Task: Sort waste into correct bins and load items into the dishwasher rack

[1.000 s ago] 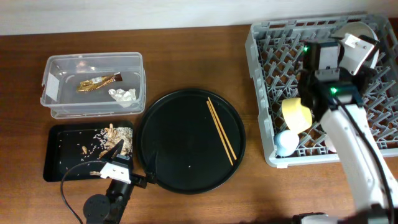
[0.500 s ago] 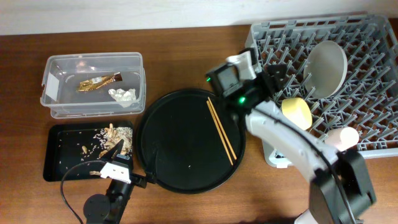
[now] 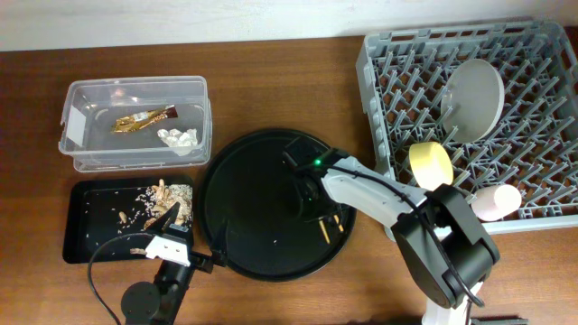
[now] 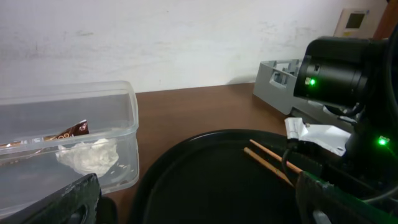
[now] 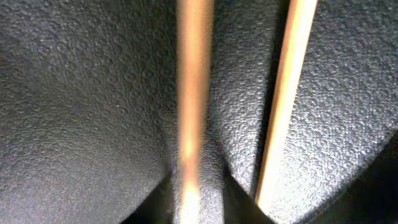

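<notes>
Two wooden chopsticks (image 3: pixel 323 226) lie on the large round black tray (image 3: pixel 244 217). My right gripper (image 3: pixel 309 185) is down on them. In the right wrist view one chopstick (image 5: pixel 194 93) runs blurred and close between the jaws, which are closing on it, and the other (image 5: pixel 286 106) lies beside. My left gripper (image 3: pixel 170 219) is open and empty at the tray's left edge, and in its own view (image 4: pixel 199 208). The dishwasher rack (image 3: pixel 388 63) holds the plate (image 3: pixel 476 99), yellow bowl (image 3: pixel 431 164) and pink cup (image 3: pixel 497 200). The blue cup is hidden.
The clear tub (image 3: pixel 86 99) holds the gold-brown wrapper (image 3: pixel 144 118) and the white tissue (image 3: pixel 179 137). The shallow black tray (image 3: pixel 90 226) holds food scraps (image 3: pixel 167 197). My right arm (image 3: pixel 379 194) stretches from the rack's front corner across the round tray.
My right arm swung from the rack, where the plate now stands, down-left onto the chopsticks on the round tray. The left arm has not moved.
</notes>
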Controlling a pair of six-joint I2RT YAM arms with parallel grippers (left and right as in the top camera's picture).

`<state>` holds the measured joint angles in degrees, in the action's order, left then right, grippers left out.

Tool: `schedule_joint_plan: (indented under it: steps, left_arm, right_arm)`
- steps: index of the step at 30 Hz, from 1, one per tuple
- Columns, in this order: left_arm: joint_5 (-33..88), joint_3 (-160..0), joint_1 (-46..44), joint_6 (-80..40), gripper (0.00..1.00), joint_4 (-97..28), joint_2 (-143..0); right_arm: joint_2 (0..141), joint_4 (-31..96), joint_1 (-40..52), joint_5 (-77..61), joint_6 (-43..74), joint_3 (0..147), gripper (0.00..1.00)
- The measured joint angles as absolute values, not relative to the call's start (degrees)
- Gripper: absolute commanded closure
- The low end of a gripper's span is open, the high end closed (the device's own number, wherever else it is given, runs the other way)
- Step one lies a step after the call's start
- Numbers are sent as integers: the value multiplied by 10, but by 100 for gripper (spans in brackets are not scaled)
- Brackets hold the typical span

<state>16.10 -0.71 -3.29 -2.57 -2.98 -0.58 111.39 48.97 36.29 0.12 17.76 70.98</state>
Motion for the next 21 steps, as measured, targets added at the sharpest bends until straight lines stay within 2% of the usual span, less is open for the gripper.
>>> schedule_joint_plan:
  steps: [5, 7, 9, 10, 12, 13, 14, 18, 21]
  left_arm:
    - [161, -7, -33, -26, 1, -30, -6]
    - [161, -7, -33, -26, 1, -30, -6]
    - [161, -7, -33, -26, 1, -30, -6]
    - [161, -7, -33, -26, 1, -30, -6]
    - [161, -7, -33, -26, 1, -30, -6]
    - [161, -7, -33, -26, 1, -30, -6]
    - [161, -7, -33, -26, 0, -30, -6]
    - [161, -7, -33, -26, 1, -30, -6]
    - [161, -7, -33, -26, 1, -30, -6]
  right_arm:
    - [1092, 510, 363, -25, 180, 709, 96]
    - [960, 510, 347, -17, 180, 720, 96]
    - [843, 490, 261, 43, 176, 730, 96]
    - [821, 468, 175, 85, 160, 733, 96]
    - [869, 438, 103, 107, 140, 733, 96]
    - [902, 419, 77, 98, 131, 732, 79]
    - [928, 396, 60, 83, 116, 730, 55]
    - [934, 425, 77, 96, 86, 734, 53]
    - [877, 502, 164, 28, 108, 738, 53]
